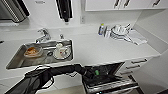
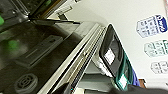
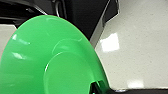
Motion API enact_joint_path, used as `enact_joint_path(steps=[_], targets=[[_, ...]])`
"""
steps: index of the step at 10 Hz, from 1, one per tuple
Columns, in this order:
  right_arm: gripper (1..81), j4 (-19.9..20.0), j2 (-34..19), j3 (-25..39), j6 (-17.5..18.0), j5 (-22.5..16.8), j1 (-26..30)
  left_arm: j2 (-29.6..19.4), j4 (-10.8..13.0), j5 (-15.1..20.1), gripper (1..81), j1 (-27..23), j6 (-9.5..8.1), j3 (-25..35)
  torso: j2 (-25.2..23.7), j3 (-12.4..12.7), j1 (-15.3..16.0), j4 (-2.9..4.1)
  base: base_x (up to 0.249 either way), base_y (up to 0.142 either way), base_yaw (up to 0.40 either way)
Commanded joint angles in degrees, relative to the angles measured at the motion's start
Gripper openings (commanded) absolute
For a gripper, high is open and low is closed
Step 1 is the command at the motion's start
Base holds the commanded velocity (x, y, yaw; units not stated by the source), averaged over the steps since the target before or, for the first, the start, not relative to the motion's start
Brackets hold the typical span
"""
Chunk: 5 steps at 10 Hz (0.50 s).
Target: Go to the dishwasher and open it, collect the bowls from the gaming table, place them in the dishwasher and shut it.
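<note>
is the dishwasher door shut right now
No, the dishwasher door hangs open below the counter, showing its dark inside with something green in it.

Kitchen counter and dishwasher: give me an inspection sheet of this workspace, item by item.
Surface: white countertop with an inset steel sink.
Job's things: dishwasher under the counter, door down, dark interior exposed; green bowl large in the right wrist view, a green spot also inside the dishwasher in the head view.
Clutter: orange bowl and white dishes in the sink; stacked white dishes and a bottle at the counter's back.
End effectors: left arm reaches into the dishwasher opening, finger state unclear; right one touches the green bowl's rim, grip unclear.
Cables: black loops along the robot arm at the lower left of the head view.
Surroundings: faucet, white drawers, upper cabinets.
</note>
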Motion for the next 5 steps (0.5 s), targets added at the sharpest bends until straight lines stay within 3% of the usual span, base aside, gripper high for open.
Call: enact_joint_path(steps=[1, 3, 5], targets=[[1.0, -0.60, -4.33, 2.47, 0.05, -1.90, -0.92, -8.25, 1.16, 2.74, 81.1, -0.28, 0.77, 7.63, 0.00, 0.00, 0.00, 0.00, 0.000, 0.000, 0.000], [1.0, -0.33, -13.30, 12.75, 0.23, 1.88, -0.57, -14.93, 6.70, 2.48, 81.1, 9.03, 0.86, 10.97, 0.00, 0.00, 0.00, 0.00, 0.000, 0.000, 0.000], [1.0, -0.42, -23.81, 23.79, 3.03, 4.85, 0.39, -18.96, 12.47, 1.09, 81.1, 19.83, 0.95, 10.53, 0.00, 0.00, 0.00, 0.00, 0.000, 0.000, 0.000]])
